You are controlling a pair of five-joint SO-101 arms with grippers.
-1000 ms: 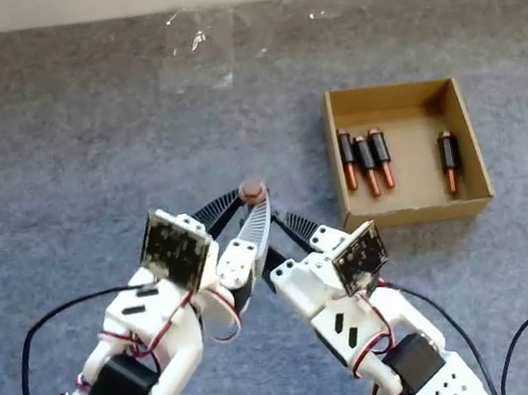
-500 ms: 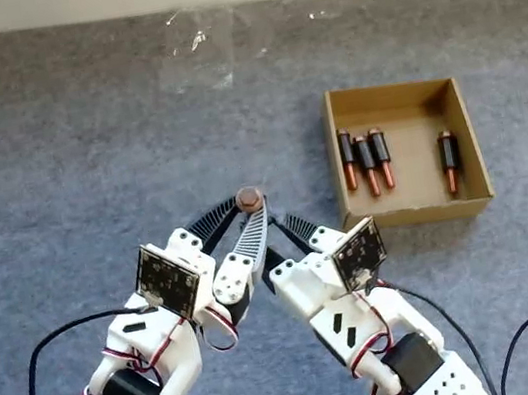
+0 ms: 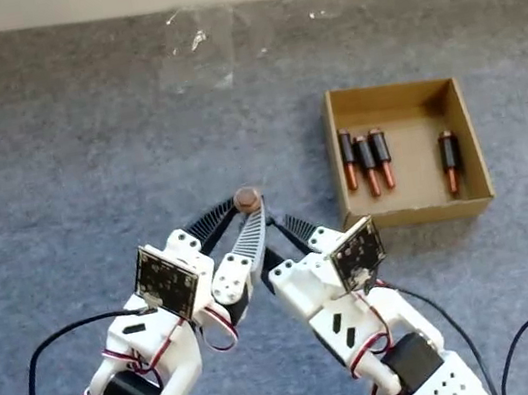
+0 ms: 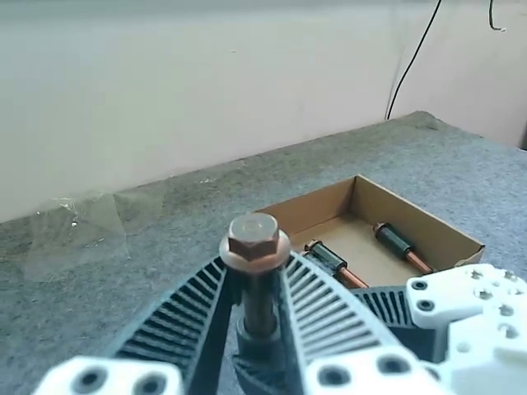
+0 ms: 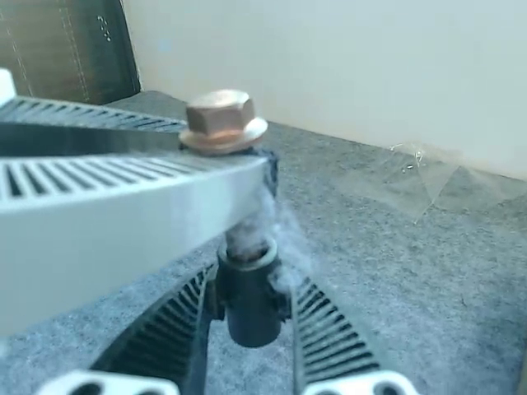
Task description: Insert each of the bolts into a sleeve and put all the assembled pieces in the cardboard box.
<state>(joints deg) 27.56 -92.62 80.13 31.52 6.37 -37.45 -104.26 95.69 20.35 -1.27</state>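
A copper bolt [image 3: 246,200] with a hex head [image 4: 255,239] stands upright, and my left gripper [image 4: 257,276] is shut on its shaft. Its lower end enters a black sleeve [image 5: 247,298], on which my right gripper [image 5: 249,317] is shut. In the high view the two grippers meet left of the cardboard box [image 3: 419,214], the left gripper [image 3: 244,211] crossing over the right gripper [image 3: 275,238]. The bolt head [image 5: 222,122] rises above the left gripper's fingers [image 5: 123,185]. Several assembled pieces [image 3: 365,160] lie in the box, one apart [image 3: 449,160].
A clear plastic bag [image 3: 197,41] lies on the grey carpet at the far side. The cardboard box [image 4: 449,239] is open on top. Cables [image 3: 37,357] trail near the arm bases at the front edge.
The left arm has drawn back a little toward the near edge, and the bolt head has shifted slightly with it. The right arm has stayed in place.
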